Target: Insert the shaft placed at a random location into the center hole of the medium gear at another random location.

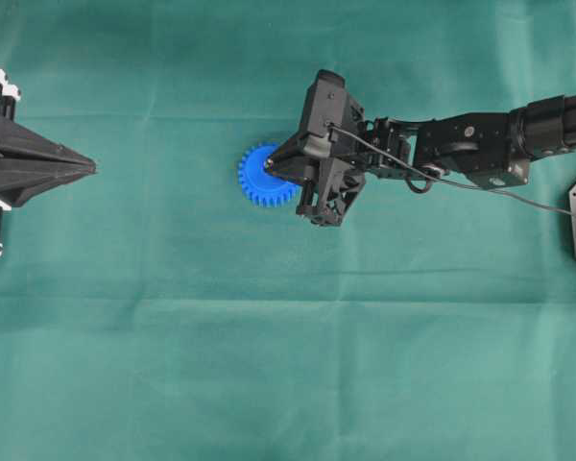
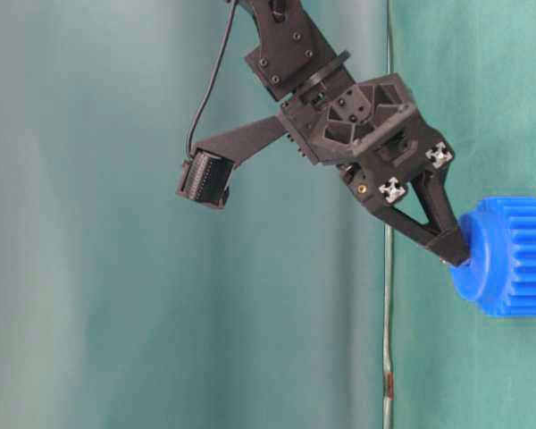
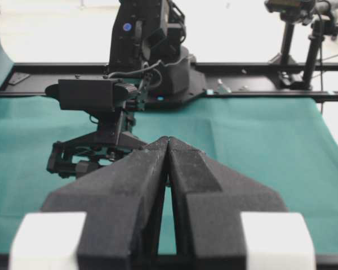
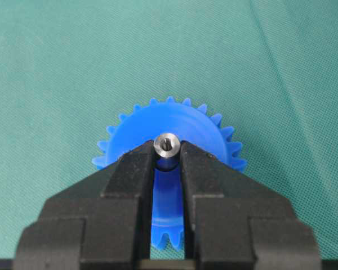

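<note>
The center hole lies hidden beneath the shaft (image 4: 165,145) and fingers (image 4: 129,174).

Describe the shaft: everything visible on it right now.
The shaft is a tiny silvery metal pin, cylindrical, with a small dark recess in its end face. It stands upright, pinched between the right gripper fingertips, over the middle of the blue medium gear. Its lower end is hidden, so insertion depth is unclear.
</note>
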